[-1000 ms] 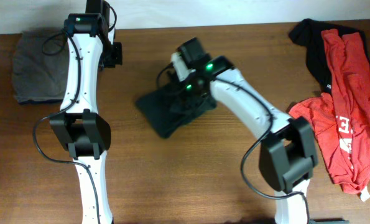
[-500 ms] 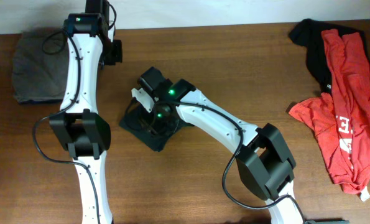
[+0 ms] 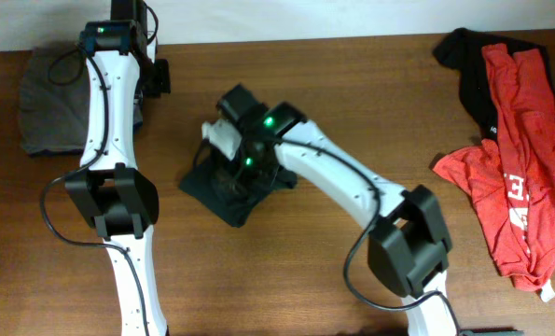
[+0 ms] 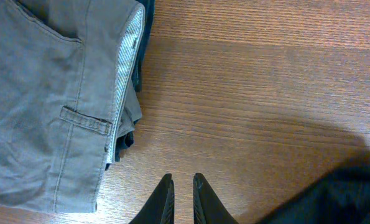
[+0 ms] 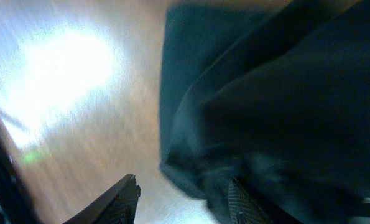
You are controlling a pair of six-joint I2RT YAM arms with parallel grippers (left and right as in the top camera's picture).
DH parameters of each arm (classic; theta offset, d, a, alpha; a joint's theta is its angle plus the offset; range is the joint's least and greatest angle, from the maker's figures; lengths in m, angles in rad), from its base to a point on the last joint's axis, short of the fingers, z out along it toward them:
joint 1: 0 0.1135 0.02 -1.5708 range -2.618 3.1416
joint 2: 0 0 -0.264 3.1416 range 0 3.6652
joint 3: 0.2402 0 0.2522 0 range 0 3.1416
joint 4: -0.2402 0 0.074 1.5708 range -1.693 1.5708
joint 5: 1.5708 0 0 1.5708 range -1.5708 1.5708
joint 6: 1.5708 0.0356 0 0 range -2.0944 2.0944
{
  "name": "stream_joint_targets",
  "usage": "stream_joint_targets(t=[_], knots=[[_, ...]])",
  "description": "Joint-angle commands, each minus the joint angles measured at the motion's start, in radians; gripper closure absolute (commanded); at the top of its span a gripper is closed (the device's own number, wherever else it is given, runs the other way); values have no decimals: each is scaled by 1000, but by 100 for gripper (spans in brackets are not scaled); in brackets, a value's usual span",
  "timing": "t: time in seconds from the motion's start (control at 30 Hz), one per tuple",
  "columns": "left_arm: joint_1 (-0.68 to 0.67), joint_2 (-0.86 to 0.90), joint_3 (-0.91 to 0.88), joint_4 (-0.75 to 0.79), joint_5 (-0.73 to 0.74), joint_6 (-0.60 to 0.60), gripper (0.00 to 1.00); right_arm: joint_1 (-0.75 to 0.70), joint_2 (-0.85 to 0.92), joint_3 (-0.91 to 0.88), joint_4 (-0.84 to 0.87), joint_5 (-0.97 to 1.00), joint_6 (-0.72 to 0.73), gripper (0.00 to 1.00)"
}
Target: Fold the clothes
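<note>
A folded black garment (image 3: 232, 194) lies at the table's centre-left; it fills the right of the right wrist view (image 5: 265, 93). My right gripper (image 3: 223, 161) is open just over its left edge. In the right wrist view (image 5: 183, 186) one finger is above the cloth and the other is over bare wood. My left gripper (image 3: 159, 79) is shut and empty at the back left; its tips (image 4: 182, 180) hover over wood. Red T-shirts (image 3: 524, 159) and another black garment (image 3: 464, 65) lie crumpled at the far right.
Folded grey trousers (image 3: 48, 107) lie at the back left corner, just left of my left gripper, with a dark item under them (image 4: 48, 93). A corner of black cloth (image 4: 343, 199) shows in the left wrist view. The table's back edge meets a white wall.
My right arm slid the black garment to the left, then drew back a little with its fingers open. My left arm shifted slightly to the left.
</note>
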Motion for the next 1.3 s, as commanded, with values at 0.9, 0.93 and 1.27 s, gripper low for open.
stream_joint_targets(t=[0.9, 0.93, 1.27], knots=[[1, 10, 22, -4, 16, -9, 88, -190, 107, 83, 100, 68, 299, 35], [1, 10, 22, -5, 13, -9, 88, -190, 114, 83, 99, 67, 299, 36], [45, 10, 22, -4, -29, -9, 87, -188, 142, 90, 119, 40, 264, 95]])
